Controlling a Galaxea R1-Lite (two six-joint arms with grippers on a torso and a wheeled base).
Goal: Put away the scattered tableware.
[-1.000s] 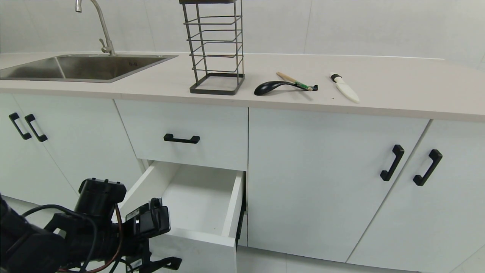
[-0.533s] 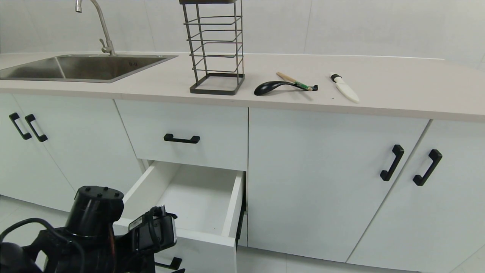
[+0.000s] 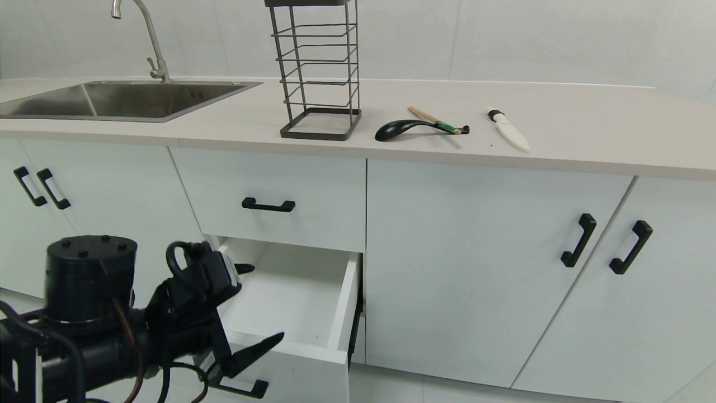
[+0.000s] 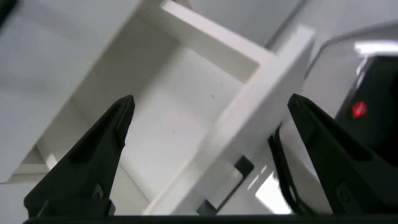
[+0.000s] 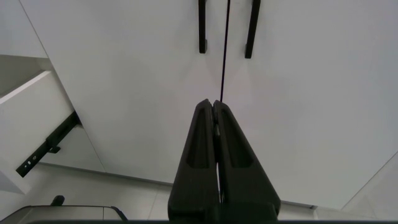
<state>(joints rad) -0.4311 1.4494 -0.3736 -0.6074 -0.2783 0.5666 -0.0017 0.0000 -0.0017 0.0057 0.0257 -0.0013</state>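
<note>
A black spoon (image 3: 396, 130), a pair of wooden chopsticks (image 3: 433, 118) and a white knife with a black collar (image 3: 510, 132) lie on the countertop, right of a wire rack (image 3: 319, 73). Below them, the lower drawer (image 3: 342, 305) is pulled out and holds nothing. My left gripper (image 3: 267, 302) is open at the drawer's front left corner, one finger over the inside and one by the front panel. From the left wrist, the open left gripper (image 4: 211, 102) frames the white drawer (image 4: 273, 68). My right gripper (image 5: 214, 107) is shut on nothing, facing cabinet doors.
A steel sink (image 3: 117, 99) with a tap is set in the counter at the far left. A closed drawer with a black handle (image 3: 268, 205) sits above the open one. Two door handles (image 3: 607, 244) are at the right. The open drawer's handle (image 3: 241, 386) juts toward me.
My left arm has risen from low in front of the drawer and turned. Its gripper now stands open at the drawer's front left corner. Counter items have not moved.
</note>
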